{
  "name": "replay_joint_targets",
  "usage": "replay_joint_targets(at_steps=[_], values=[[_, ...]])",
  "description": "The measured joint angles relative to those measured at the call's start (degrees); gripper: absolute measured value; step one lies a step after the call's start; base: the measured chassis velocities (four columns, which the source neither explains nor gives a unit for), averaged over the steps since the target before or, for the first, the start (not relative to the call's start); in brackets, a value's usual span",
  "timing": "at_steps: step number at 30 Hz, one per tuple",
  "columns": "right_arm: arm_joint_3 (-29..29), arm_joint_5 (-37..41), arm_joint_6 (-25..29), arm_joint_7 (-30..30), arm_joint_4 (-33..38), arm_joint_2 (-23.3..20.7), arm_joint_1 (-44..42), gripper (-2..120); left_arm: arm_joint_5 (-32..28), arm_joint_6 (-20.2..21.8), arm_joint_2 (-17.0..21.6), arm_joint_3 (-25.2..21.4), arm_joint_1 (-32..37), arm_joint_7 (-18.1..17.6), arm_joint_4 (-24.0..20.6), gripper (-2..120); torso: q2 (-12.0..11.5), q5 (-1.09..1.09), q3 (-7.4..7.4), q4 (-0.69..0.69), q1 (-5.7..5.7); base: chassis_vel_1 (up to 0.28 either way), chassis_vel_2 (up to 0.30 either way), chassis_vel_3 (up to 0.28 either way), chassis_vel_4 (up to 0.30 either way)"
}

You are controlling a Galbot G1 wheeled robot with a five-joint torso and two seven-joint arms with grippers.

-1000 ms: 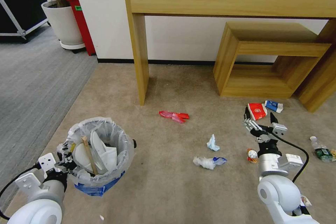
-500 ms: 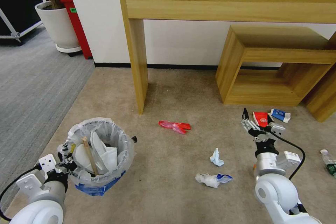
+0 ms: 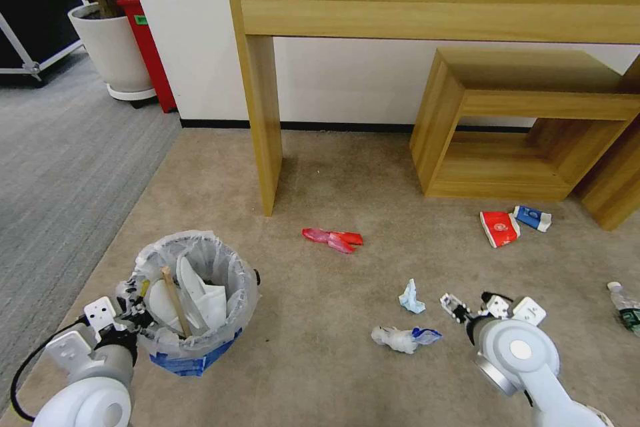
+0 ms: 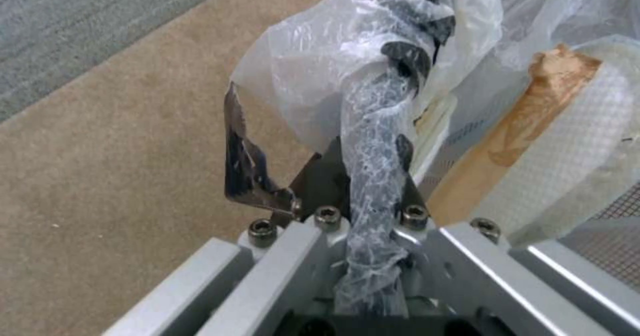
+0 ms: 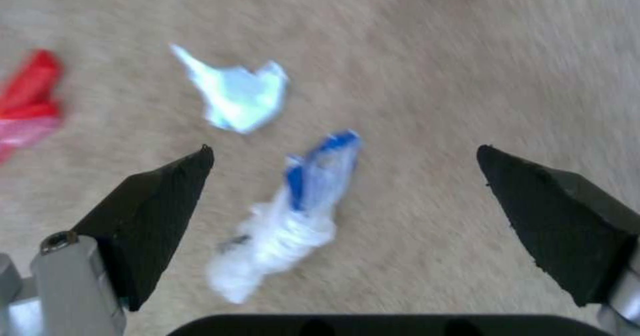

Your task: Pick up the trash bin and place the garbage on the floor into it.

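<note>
Beige floor (image 3: 333, 167): left hand (image 3: 137, 310) grips trash bin (image 3: 200, 327), right hand (image 5: 343, 196) open above tissues (image 5: 287, 226).

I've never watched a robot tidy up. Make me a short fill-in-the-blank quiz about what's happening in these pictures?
1. The left gripper is clamped on the rim of the trash bin, which is lined with a clear ____ bag.
2. The right gripper hangs ____ above a white-and-blue wad.
3. The red wrapper lies on the ____ carpet.

Missing words: plastic; open; beige
</note>
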Motion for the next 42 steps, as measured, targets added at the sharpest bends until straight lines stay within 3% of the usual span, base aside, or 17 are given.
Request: replay_joint_targets(at_steps=[7,18,30,33,37,41,42], values=[[-0.86,-1.34,0.99,-1.47,-7.02,2.86,0.62,100,0.48,0.16,-0.67,0.94,-1.08,-0.36,0.82,0,0.0,0.0,0.0,-0.01,0.0,0.0,0.0,0.0,0.0],[-8.11,-5.51,1.53,-4.4,-18.04,9.41,7.41,100,0.46,0.25,-0.92,0.09,-0.71,-0.5,0.85,0,0.01,0.0,0.0,0.01,0.0,0.0,0.0,0.0,0.0],[-12.44,-8.61,1.97,-6.8,-26.29,12.89,13.35,96,0.29,0.18,-1.09,-0.72,-0.3,-0.43,0.76,0,0.0,-0.01,0.0,0.01,0.01,0.0,0.0,0.0,0.0],[-13.06,-10.17,2.65,-8.22,-30.0,13.81,15.1,79,0.03,0.16,-1.03,-0.93,-0.21,-0.45,0.55,0,0.0,0.0,0.01,0.0,0.01,0.0,0.0,0.0,0.0],[-13.19,-10.78,2.95,-8.86,-31.29,14.04,15.52,70,0.03,0.12,-1.15,-0.89,-0.14,-0.45,0.53,0,0.0,0.0,0.01,0.0,0.01,0.0,0.0,0.0,0.0],[-13.29,-11.99,3.35,-9.71,-32.18,14.34,15.58,50,0.05,0.09,-1.22,-0.71,-0.27,-0.45,0.63,0,0.0,0.0,0.0,0.0,0.01,0.0,0.0,0.0,0.0],[-13.29,-11.99,3.35,-9.71,-32.18,14.34,15.58,50,0.05,0.09,-1.22,-0.71,-0.27,-0.45,0.63,0,0.0,0.0,0.0,0.0,0.01,0.0,0.0,0.0,0.0]])
